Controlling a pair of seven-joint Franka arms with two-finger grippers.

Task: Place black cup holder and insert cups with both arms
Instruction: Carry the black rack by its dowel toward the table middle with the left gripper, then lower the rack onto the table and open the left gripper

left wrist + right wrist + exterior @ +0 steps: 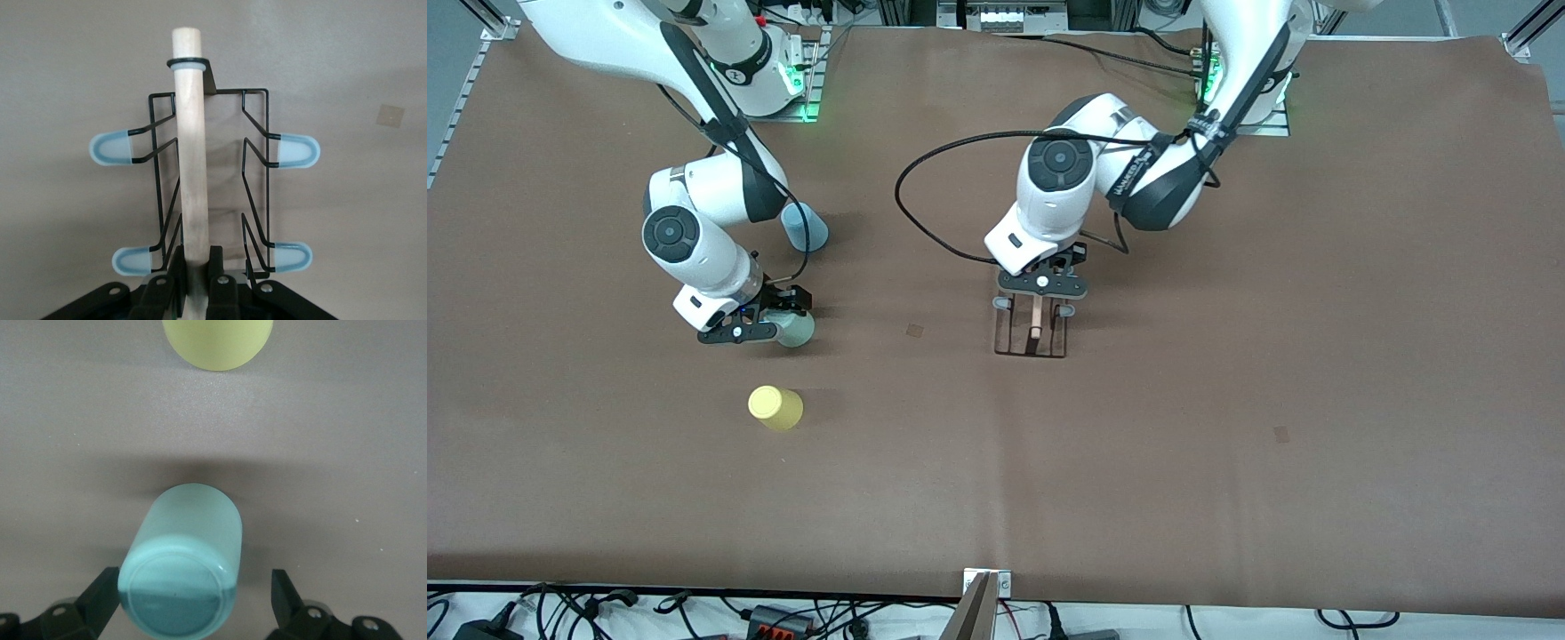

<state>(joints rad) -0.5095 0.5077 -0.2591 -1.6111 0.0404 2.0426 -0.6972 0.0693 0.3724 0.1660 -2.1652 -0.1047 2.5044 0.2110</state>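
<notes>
From the front, the rack point(1032, 332) stands mid-bench point(1227, 356) under the left hand point(1042, 286). The right hand point(758, 322) sits low at the grey-green cup point(795, 330); the blue cup point(805, 227) lies farther from the camera, the yellow cup point(775, 407) nearer.

In the left wrist view, the left hand point(197, 288) is clamped on the rack's point(257, 173) wooden rod point(192, 160).

In the right wrist view, the right hand's point(193, 603) fingers point(100, 595) stand apart around the grey-green cup point(183, 570), one touching it, with the yellow cup point(217, 343) near.
</notes>
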